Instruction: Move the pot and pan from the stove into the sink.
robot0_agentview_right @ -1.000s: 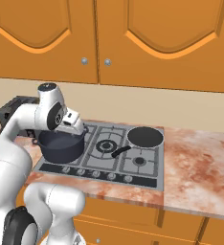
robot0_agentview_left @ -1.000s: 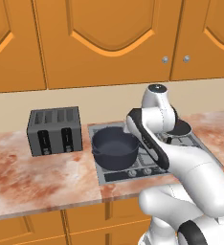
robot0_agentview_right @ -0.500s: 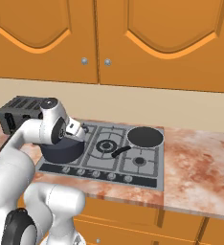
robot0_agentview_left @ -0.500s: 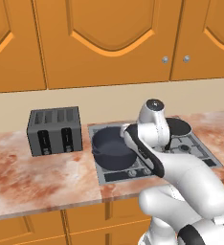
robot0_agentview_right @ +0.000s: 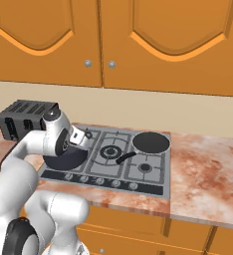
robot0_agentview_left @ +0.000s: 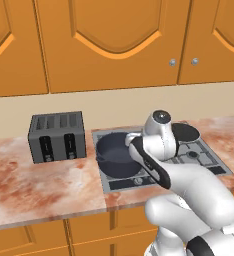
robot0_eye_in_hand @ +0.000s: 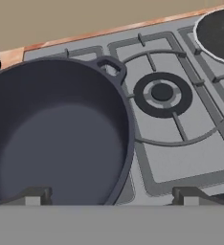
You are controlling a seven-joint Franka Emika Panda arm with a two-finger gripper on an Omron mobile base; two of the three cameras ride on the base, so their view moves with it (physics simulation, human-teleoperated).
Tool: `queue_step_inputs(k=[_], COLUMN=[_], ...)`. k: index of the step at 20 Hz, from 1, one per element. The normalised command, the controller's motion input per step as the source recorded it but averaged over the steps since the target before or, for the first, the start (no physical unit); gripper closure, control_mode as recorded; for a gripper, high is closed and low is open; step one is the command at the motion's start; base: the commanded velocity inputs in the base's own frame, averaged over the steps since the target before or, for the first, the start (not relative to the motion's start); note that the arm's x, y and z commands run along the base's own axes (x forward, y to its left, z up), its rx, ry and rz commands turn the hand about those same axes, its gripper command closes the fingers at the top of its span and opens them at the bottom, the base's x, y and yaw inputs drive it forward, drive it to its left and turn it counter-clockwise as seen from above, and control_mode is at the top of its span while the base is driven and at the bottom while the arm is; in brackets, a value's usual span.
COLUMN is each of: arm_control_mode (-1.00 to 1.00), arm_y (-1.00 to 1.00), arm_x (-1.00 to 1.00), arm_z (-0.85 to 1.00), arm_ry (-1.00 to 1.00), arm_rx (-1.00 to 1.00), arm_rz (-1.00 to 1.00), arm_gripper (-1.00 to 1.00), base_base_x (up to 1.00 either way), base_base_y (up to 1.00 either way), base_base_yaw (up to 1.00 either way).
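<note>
The dark blue-grey pot [robot0_eye_in_hand: 51, 139] stands on the left front burner of the stove [robot0_eye_in_hand: 181, 160], one loop handle [robot0_eye_in_hand: 113, 67] at its far rim. My gripper [robot0_eye_in_hand: 113, 195] is open and low over the pot's right rim, one fingertip [robot0_eye_in_hand: 35, 195] inside the pot and the other outside, not gripping. In the base views the pot [robot0_agentview_left: 115, 156] [robot0_agentview_right: 71, 159] sits partly behind my arm. The black pan [robot0_agentview_right: 151, 142] [robot0_agentview_left: 186, 132] [robot0_eye_in_hand: 219, 33] rests on the back right burner, its handle pointing toward the stove's [robot0_agentview_right: 113, 172] middle. The sink is out of view.
A dark grey toaster [robot0_agentview_left: 56, 136] [robot0_agentview_right: 26, 117] stands on the marbled counter [robot0_agentview_left: 39, 190] left of the stove. Orange wall cabinets [robot0_agentview_left: 114, 40] hang above. Bare counter [robot0_agentview_right: 203, 164] extends right of the stove.
My arm has bent down and brought the hand from above the stove to the pot's right rim. Pot and pan have not moved.
</note>
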Motion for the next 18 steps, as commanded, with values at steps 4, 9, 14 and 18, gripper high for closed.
queue_step_inputs(k=[4, 9, 14, 18], arm_control_mode=[-1.00, -1.00, -1.00, -1.00], arm_y=[-0.20, -0.07, 0.00, 0.00], arm_x=[0.13, 0.07, 0.01, 0.02], arm_z=[-0.18, -0.06, -0.09, -0.22], arm_ry=[0.03, 0.01, 0.00, 0.00], arm_rx=[0.04, 0.01, 0.00, 0.00], arm_rz=[0.00, 0.00, 0.00, 0.00], arm_gripper=[-1.00, -1.00, -1.00, -1.00], base_base_x=[0.00, 0.00, 0.00, 0.00], base_base_y=[0.00, 0.00, 0.00, 0.00], base_base_yaw=[0.00, 0.00, 0.00, 0.00])
